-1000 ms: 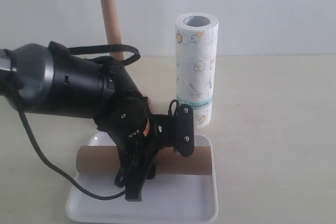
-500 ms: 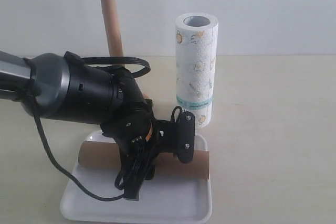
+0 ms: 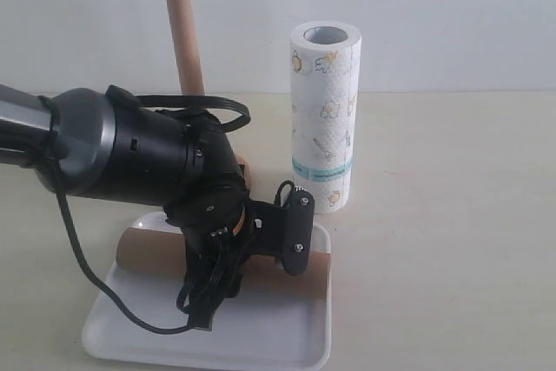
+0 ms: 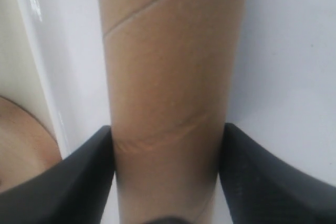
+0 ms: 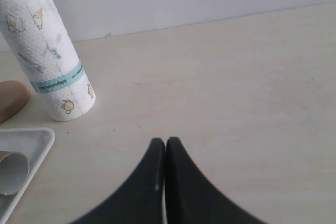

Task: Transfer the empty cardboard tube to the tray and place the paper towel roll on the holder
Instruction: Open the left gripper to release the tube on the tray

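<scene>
The empty cardboard tube [image 3: 317,262] [image 4: 168,77] lies flat across the white tray [image 3: 261,336] [image 4: 283,77]. My left gripper [image 3: 217,288] [image 4: 168,135] is shut on the tube's middle, one black finger against each side. The paper towel roll [image 3: 323,119] [image 5: 47,56] stands upright on the table just behind the tray's right corner. The holder's rod [image 3: 182,32] rises behind my left arm, and its disc base [image 5: 10,98] shows only in part. My right gripper [image 5: 165,142] is shut and empty over bare table to the right of the roll; it is outside the exterior view.
My bulky left arm and its black cable [image 3: 95,284] hide the holder's lower part and much of the tray. The tube's open end [image 5: 10,171] and a tray corner [image 5: 31,140] show in the right wrist view. A pale wall stands behind the table.
The tray, the tube and my left gripper have shifted leftward together over the last second. The paper towel roll and the holder have stayed in place.
</scene>
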You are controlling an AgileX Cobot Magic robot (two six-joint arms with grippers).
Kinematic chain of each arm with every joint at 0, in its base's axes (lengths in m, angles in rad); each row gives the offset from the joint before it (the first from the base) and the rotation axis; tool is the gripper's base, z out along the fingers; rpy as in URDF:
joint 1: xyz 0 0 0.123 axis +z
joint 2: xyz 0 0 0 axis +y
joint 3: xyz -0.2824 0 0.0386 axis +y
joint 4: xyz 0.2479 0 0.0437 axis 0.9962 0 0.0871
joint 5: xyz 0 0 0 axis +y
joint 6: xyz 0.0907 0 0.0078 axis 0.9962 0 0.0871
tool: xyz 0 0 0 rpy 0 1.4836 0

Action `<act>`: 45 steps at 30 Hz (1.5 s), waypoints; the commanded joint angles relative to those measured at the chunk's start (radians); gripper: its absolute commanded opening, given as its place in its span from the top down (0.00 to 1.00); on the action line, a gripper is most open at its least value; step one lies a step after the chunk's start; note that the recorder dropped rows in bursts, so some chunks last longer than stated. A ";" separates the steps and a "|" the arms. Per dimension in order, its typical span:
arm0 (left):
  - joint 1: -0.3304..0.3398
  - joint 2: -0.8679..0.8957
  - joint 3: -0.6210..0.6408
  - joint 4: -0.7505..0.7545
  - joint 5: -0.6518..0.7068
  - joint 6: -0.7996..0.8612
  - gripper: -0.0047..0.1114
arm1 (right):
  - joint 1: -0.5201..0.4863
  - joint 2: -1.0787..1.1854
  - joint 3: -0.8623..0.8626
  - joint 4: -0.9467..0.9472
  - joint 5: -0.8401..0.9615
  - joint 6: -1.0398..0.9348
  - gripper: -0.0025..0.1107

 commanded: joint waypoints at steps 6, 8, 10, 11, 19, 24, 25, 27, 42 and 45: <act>-0.003 0.014 -0.001 0.001 0.018 -0.004 0.92 | 0.002 -0.005 -0.001 -0.008 -0.007 -0.003 0.98; -0.003 0.014 -0.001 -0.009 0.004 -0.024 0.92 | 0.002 -0.005 -0.001 -0.008 -0.007 -0.003 0.98; -0.003 0.014 -0.001 -0.025 -0.007 -0.028 0.92 | 0.002 -0.005 -0.001 -0.008 -0.007 -0.003 0.98; -0.003 0.014 -0.001 -0.025 -0.008 -0.028 0.92 | 0.002 -0.005 -0.001 -0.008 -0.007 -0.003 0.98; -0.003 0.014 -0.001 0.003 0.005 -0.028 0.91 | 0.002 -0.005 -0.001 -0.008 -0.007 -0.003 0.98; -0.003 0.014 -0.001 0.030 0.018 -0.035 0.64 | 0.002 -0.005 -0.001 -0.008 -0.007 -0.003 0.98; -0.003 0.014 -0.001 0.030 0.026 -0.035 0.59 | 0.002 -0.005 -0.001 -0.008 -0.007 -0.003 0.98; -0.003 0.014 -0.001 0.035 0.042 -0.035 0.49 | 0.002 -0.005 -0.001 -0.008 -0.007 -0.003 0.98; -0.003 -0.140 -0.001 0.081 0.109 -0.084 0.33 | 0.002 -0.005 -0.001 -0.008 -0.007 -0.003 0.98; -0.003 -0.209 -0.001 0.079 0.128 -0.090 0.33 | 0.002 -0.005 -0.001 -0.008 -0.007 -0.003 0.98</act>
